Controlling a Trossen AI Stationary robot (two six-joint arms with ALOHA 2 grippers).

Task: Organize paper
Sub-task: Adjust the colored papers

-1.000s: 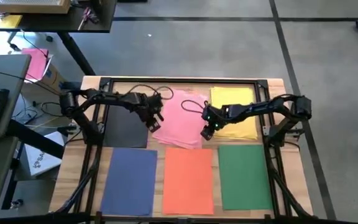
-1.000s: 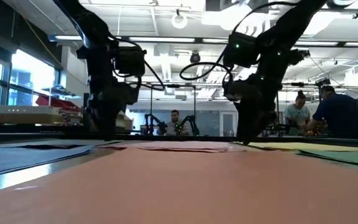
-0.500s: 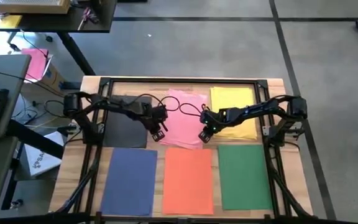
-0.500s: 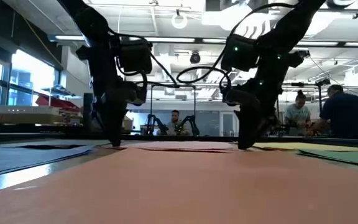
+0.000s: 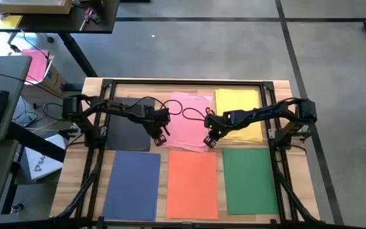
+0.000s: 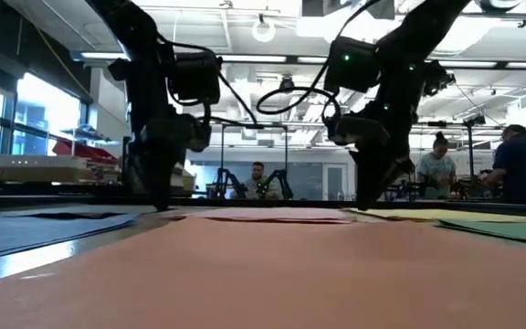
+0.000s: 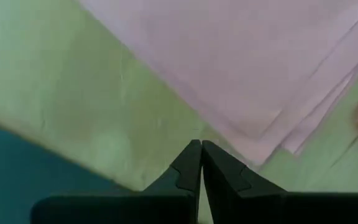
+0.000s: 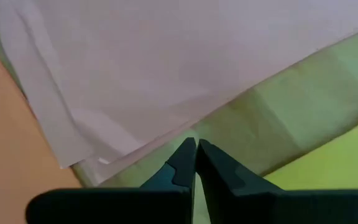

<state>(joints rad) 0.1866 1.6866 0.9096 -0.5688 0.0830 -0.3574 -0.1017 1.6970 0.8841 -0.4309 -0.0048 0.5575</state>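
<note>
Left gripper (image 5: pixel 159 137): I have it down at the near-left corner of the pink stack (image 5: pixel 192 121). Fingers pinched together, nothing between them (left wrist view shows the tips meeting over bare wood, just off the pink edge).
Right gripper (image 5: pixel 210 140): down at the near-right corner of the same stack. Fingers pressed together here too, gripping nothing; the tips sit on the wood between the pink and yellow sheets.
Pink stack: far row, middle. It's more than one sheet, fanned out of line; I can see offset edges in both wrist views (image 7: pixel 253 68) (image 8: pixel 166 68). It sits slightly skewed to the table.
Dark grey sheet (image 5: pixel 127 124): far row, left, partly under the left arm.
Yellow sheet (image 5: pixel 240 105): far row, right, with the right arm crossing over its near part.
Blue sheet (image 5: pixel 132 184): near row, left.
Orange sheet (image 5: pixel 192 184): near row, middle, its far edge just beside the pink stack's near edge. It fills the foreground in the low view (image 6: pixel 272 274).
Green sheet (image 5: pixel 250 179): near row, right.
Table (image 5: pixel 94 89): wood top, with a dark frame running around the work area.
Background: people at benches far off in the low view, two (image 6: pixel 436 169) on the right.
</note>
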